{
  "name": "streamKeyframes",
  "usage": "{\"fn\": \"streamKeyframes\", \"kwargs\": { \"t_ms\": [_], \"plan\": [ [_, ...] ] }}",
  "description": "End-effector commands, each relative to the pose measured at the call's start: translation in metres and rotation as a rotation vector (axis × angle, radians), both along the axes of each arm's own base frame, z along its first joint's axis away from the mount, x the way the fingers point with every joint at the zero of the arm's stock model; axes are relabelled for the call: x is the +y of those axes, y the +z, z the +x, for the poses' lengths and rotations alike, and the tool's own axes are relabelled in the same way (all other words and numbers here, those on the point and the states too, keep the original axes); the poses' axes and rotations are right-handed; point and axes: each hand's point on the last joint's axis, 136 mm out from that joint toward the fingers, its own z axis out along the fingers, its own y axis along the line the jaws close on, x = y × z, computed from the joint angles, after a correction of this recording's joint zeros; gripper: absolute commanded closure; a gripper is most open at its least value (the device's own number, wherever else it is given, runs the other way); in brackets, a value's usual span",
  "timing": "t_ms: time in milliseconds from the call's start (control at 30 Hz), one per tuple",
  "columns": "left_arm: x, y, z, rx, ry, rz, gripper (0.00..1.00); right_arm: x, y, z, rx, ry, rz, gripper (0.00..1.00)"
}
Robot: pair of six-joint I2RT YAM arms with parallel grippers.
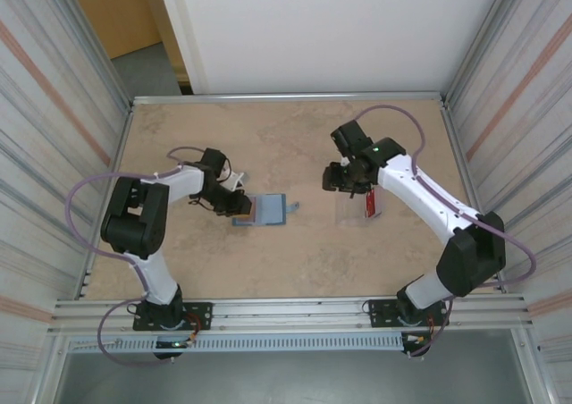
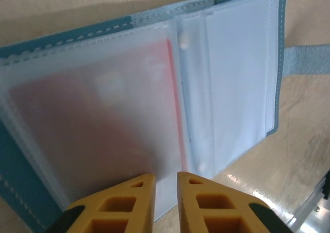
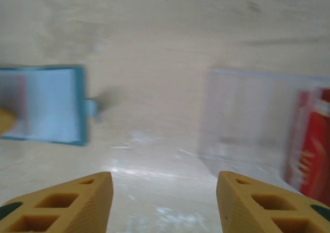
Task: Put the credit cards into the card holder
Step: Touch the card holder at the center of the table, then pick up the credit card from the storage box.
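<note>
Left hand (image 2: pixel 165 182) is low over open card holder (image 1: pixel 271 209) mid-table; right hand (image 3: pixel 165 190) hangs wide open, empty.
Left hand slightly open over near edge of a frosted sleeve, red card (image 2: pixel 103 122) inside it. Holder lies flat, strap tab (image 2: pixel 309 57) sticking out right. Remaining credit cards (image 1: pixel 372 206) sit in clear case (image 1: pixel 354 211) under right arm, well apart from holder, bare table (image 1: pixel 295 145) between and beyond both.
</note>
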Motion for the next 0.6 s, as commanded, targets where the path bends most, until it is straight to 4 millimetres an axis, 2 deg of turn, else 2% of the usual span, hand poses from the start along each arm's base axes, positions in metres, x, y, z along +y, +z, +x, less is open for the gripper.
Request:
{"fn": "streamKeyframes", "kwargs": {
  "t_ms": [0, 67, 133, 233, 333, 400, 500, 567],
  "plan": [
    [-0.001, 0.050, 0.018, -0.169, -0.031, 0.042, 0.72, -0.054, 0.013, -0.022, -0.011, -0.067, -0.173, 0.38],
    [-0.018, 0.078, 0.024, -0.294, -0.106, 0.069, 0.64, -0.075, 0.014, -0.028, -0.018, -0.111, -0.195, 0.34],
    [-0.048, 0.104, 0.027, -0.395, -0.195, 0.065, 0.61, -0.093, 0.012, -0.034, 0.003, -0.170, -0.160, 0.33],
    [-0.100, 0.125, 0.024, -0.448, -0.299, 0.022, 0.60, -0.109, 0.011, -0.038, 0.003, -0.231, -0.064, 0.32],
    [-0.150, 0.131, 0.028, -0.468, -0.310, -0.053, 0.63, -0.120, 0.011, -0.038, -0.006, -0.271, 0.005, 0.31],
    [-0.179, 0.128, 0.029, -0.416, -0.281, -0.088, 0.66, -0.127, 0.011, -0.037, -0.003, -0.297, 0.032, 0.31],
    [-0.223, 0.115, 0.021, -0.315, -0.283, -0.137, 0.70, -0.132, 0.009, -0.036, -0.009, -0.310, 0.069, 0.31],
    [-0.246, 0.103, 0.012, -0.290, -0.321, -0.139, 0.77, -0.134, 0.007, -0.036, -0.014, -0.315, 0.081, 0.31]
  ]
}}
